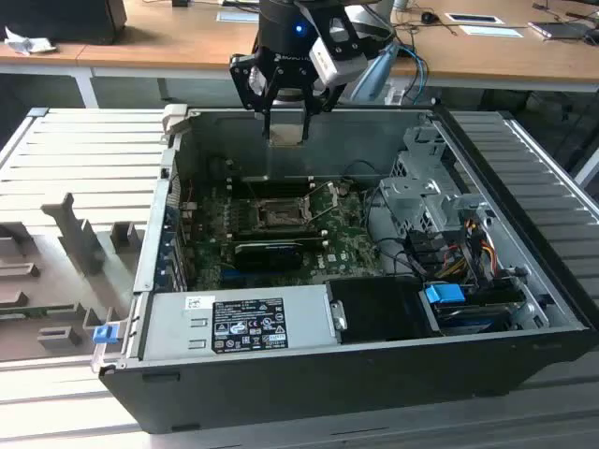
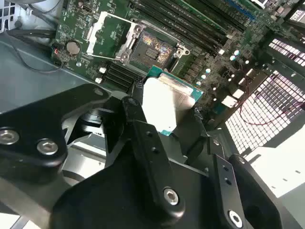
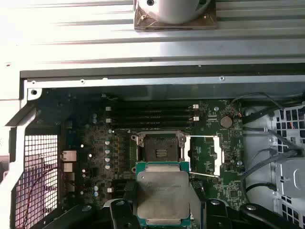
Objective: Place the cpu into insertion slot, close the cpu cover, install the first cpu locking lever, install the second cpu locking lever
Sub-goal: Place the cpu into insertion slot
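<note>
**Chip held above the open socket.** Black robot jaws pinch the small flat square chip with a silver-grey metal top and green edge (image 3: 162,193) by two opposite sides. The chip hangs level in the air, raised well apart from the small square dark-framed insertion slot (image 3: 159,148). The slot lies uncovered on the green motherboard (image 1: 346,245), with its dark centre exposed. The thin dark silver metal cover frame with a large square window (image 3: 204,155) is swung open and sits just beside the slot, on the side toward the round silver coin cell (image 3: 226,121). Long black memory slots (image 3: 152,114) run just beside the slot. A long black card (image 1: 267,253) lies near the slot, between it and the grey metal power-supply box (image 1: 239,323). The open dark grey computer case (image 1: 309,374) encloses the slot. A wooden bench (image 1: 168,42) stands beyond the case, well apart from the slot.
</note>
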